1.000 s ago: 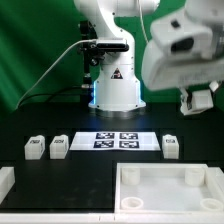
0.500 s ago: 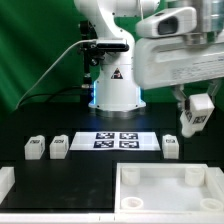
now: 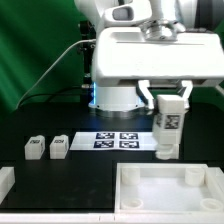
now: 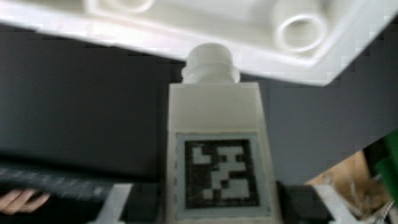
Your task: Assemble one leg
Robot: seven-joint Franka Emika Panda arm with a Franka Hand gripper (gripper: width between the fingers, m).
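My gripper [image 3: 167, 106] is shut on a leg [image 3: 168, 126], a white block with a black-and-white tag facing the camera. It hangs tilted well above the table, at the right end of the marker board [image 3: 118, 139]. In the wrist view the held leg [image 4: 217, 140] fills the middle, its round peg end pointing at the large white tray-like piece [image 4: 178, 30]. The fingers [image 4: 134, 200] press on both its sides. Two more legs [image 3: 34, 148] [image 3: 58, 146] stand on the table at the exterior view's left. I cannot tell if another leg stands behind the held one.
The large white tray-like piece [image 3: 128, 172] with a raised rim lies at the front, on the exterior view's right. Another white part [image 3: 5, 181] sits at the front left edge. The robot base [image 3: 115, 95] stands behind the marker board.
The arm has swung from the exterior view's right toward the middle. The leg in the gripper has moved with it, still high beside the marker board.
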